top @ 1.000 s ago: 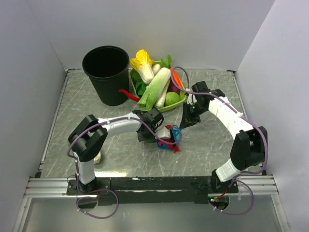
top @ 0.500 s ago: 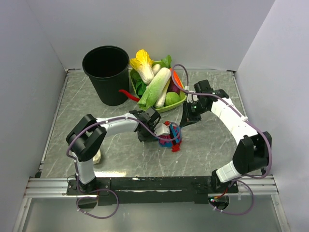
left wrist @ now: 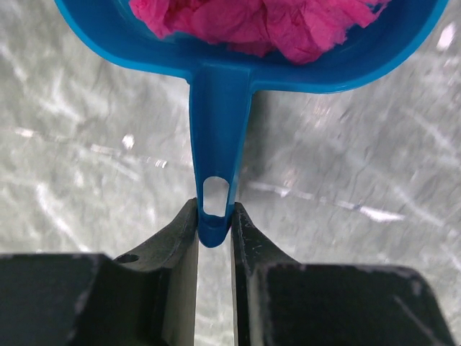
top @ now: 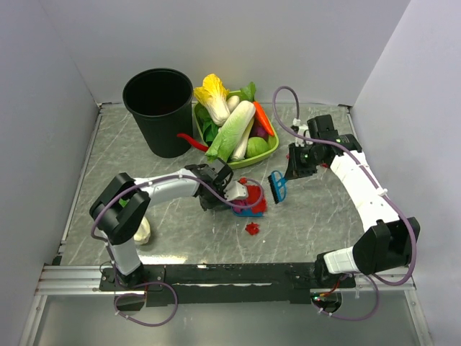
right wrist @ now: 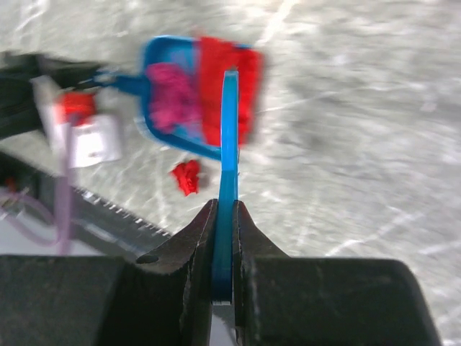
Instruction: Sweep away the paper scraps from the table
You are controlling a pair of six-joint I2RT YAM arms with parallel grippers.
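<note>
My left gripper (top: 225,193) (left wrist: 215,220) is shut on the handle of a blue dustpan (top: 249,199) (left wrist: 216,130) that rests on the table (top: 324,216). Magenta-pink and red paper scraps (top: 252,194) (left wrist: 259,21) (right wrist: 173,94) fill the pan. One red scrap (top: 252,228) (right wrist: 187,176) lies loose on the table just in front of it. My right gripper (top: 291,171) (right wrist: 225,216) is shut on a blue brush (top: 277,186) (right wrist: 228,166), held off to the right of the pan and apart from it.
A black bin (top: 160,108) stands at the back left. Beside it a green tray (top: 270,151) holds cabbages, a carrot (top: 264,119) and other vegetables, with a red chili pepper (top: 191,140) at its left. A pale object (top: 142,232) lies by the left arm.
The right gripper has drawn the brush up and to the right, away from the dustpan. One red scrap now lies loose on the table. The left arm and pan shifted slightly.
</note>
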